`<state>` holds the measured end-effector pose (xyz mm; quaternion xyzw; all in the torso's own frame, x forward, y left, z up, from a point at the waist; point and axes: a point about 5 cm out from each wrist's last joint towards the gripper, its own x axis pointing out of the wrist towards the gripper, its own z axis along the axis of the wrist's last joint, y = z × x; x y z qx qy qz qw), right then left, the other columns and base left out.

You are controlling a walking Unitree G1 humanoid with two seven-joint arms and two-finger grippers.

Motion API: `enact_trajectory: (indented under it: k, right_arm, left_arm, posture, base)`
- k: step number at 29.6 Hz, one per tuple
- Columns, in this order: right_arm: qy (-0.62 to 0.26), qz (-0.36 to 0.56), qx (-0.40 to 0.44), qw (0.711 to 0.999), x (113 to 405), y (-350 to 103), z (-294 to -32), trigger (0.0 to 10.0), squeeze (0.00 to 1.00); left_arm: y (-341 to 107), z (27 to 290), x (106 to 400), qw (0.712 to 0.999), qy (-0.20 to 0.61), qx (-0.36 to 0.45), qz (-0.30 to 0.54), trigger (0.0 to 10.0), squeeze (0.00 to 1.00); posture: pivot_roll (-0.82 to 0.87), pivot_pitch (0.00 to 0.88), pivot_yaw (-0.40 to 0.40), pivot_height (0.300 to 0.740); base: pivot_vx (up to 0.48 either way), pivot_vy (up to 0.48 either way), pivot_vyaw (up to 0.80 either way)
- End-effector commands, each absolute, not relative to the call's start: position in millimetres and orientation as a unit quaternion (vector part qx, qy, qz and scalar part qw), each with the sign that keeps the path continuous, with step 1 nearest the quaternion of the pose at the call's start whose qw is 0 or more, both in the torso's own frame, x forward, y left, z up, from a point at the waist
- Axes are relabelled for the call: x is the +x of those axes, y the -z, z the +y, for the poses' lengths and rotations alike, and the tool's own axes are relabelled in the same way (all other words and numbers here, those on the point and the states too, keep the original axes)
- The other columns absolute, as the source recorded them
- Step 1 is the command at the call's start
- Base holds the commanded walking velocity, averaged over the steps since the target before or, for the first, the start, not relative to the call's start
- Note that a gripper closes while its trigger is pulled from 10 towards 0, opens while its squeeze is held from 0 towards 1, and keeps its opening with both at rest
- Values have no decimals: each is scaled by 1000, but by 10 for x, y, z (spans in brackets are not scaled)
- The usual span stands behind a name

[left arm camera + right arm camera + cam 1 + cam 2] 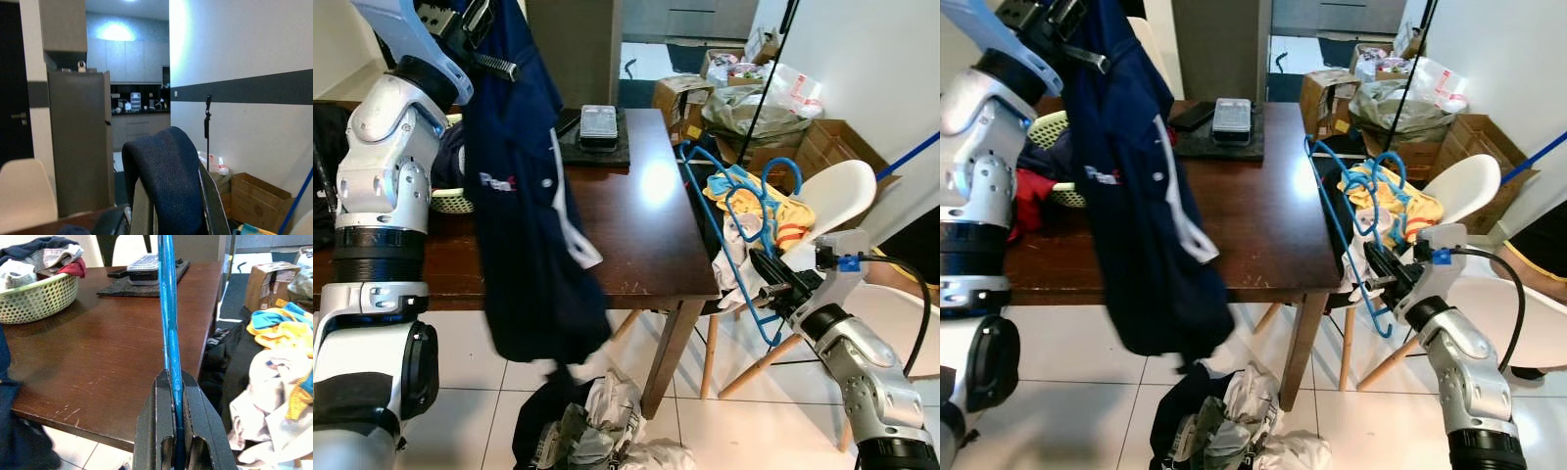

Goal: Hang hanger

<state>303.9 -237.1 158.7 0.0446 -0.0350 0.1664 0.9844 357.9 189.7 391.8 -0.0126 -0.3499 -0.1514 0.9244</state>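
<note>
Hanger [729,245] was pinched edge-on in the right gripper [177,396], just beside the table [646,245] edge. Left gripper [168,205] was clamped on the shirt [524,196], held high over the table. Step looked like threading; next move likely needs the hanger fed into the collar.

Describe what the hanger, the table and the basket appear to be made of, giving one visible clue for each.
Hanger: probably plastic or plastic-coated wire; thin, uniformly bright blue, held in the right gripper.
Table: dark wood or wood veneer, glossy; grain, small scratches and a light reflection show.
Basket: likely moulded plastic, pale green, with a regular perforated lattice.
</note>
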Motion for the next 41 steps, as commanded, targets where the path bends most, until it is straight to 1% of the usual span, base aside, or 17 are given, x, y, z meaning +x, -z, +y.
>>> enact_trajectory:
  k: [1,10,18,26,32,41]
  right_arm:
    - [-165,-27,46,985,3020,-1557,-2377,10000,0]
    - [-169,-27,46,984,3023,-1558,-2363,10000,0]
    - [-171,-28,45,984,3028,-1561,-2361,10000,0]
    - [-175,-27,43,983,3016,-1561,-2370,10000,0]
    - [-180,-25,42,982,3008,-1551,-2358,10000,0]
    - [-174,0,14,985,2989,-1455,-2363,10000,0]
  left_arm:
    - [-3887,1888,3578,925,152,-20,-347,10000,0]
    - [-3792,1680,3529,924,186,-33,-333,10000,0]
    - [-3766,1636,3504,924,188,-45,-329,10000,0]
    - [-3603,1554,3493,930,195,-54,-306,10000,0]
    - [-3536,1532,3497,934,195,-56,-295,10000,0]
    - [-3387,1500,3470,939,201,-56,-271,10000,0]
  posture:
    - [28,126,-34,740]
    - [29,123,-32,740]
    - [31,121,-30,740]
    - [30,122,-30,740]
    - [29,124,-29,740]
    - [30,127,-31,740]
  base:
    - [0,0,0]
    - [0,0,0]
    - [-90,0,0]
    - [-182,0,0]
    - [0,0,0]
    - [-258,0,0]
